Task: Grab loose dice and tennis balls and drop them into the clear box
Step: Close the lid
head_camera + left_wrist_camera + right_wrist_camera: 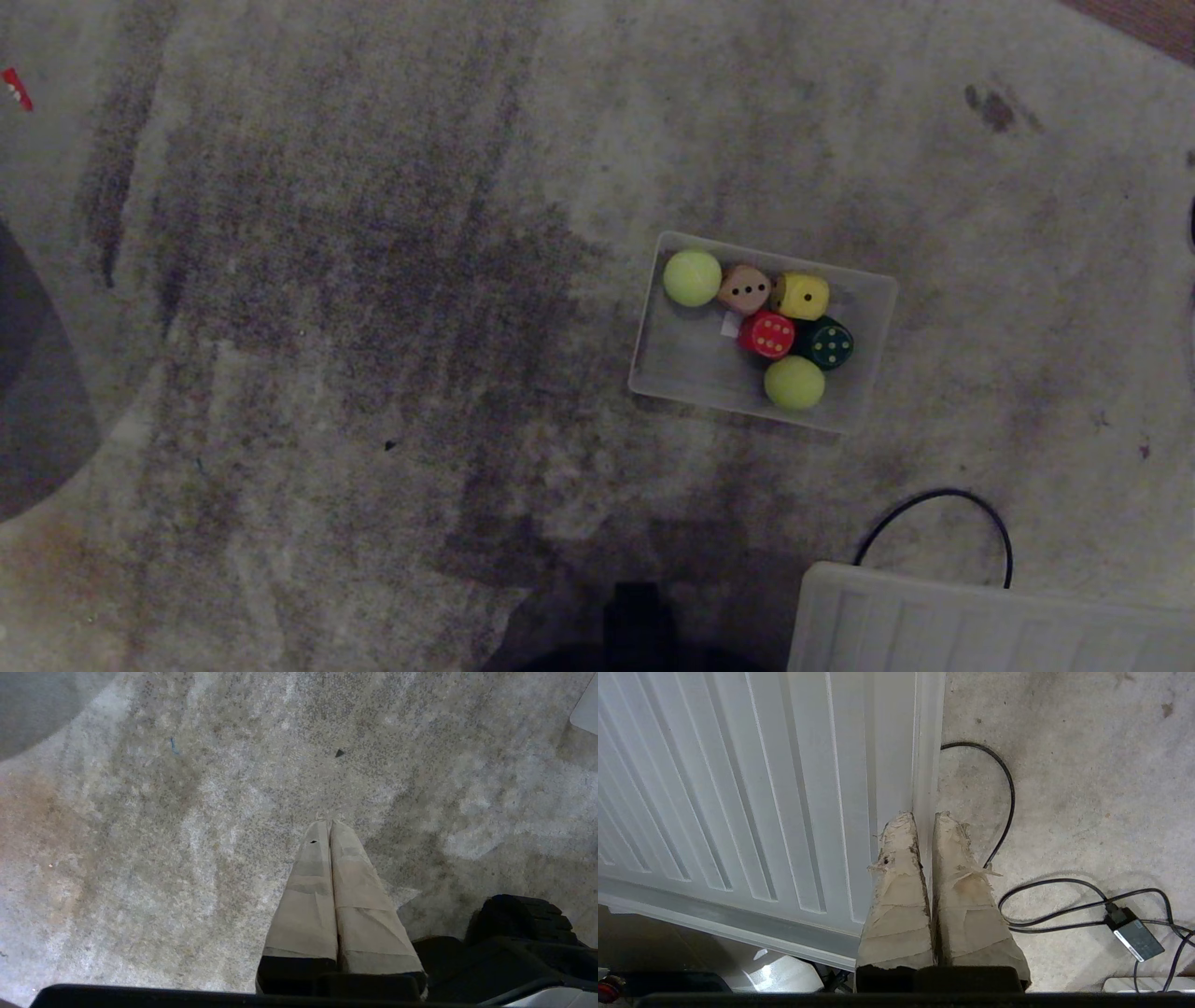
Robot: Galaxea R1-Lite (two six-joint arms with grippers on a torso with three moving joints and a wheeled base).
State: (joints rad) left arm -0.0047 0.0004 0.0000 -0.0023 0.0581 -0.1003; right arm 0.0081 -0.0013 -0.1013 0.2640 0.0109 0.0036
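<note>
From the head view we see the clear box [672,369] resting on the stained carpet [373,327], and all the task's pieces already lie inside it: one tennis ball [692,277] in the far left corner, the tan die [745,289] touching it, the yellow die [801,295] next along the far wall, the red die [767,334] and the dark green die [828,343] side by side just nearer, and the second tennis ball [794,383] against the near wall. Neither arm shows in that view — only the wrist cameras give us the grippers. In the left wrist view the left gripper [330,824] hangs over bare carpet, its taped fingers pressed together on nothing; a small corner of the box [586,711] is visible at the picture's edge. In the right wrist view the right gripper [924,816] is clenched on the edge of the ribbed lid [761,788], which the head view shows only as a strip near the robot. That wrist view alone reveals the power adapter [1136,939] on the black cable [1008,793] — the head view catches just the cable's loop.
</note>
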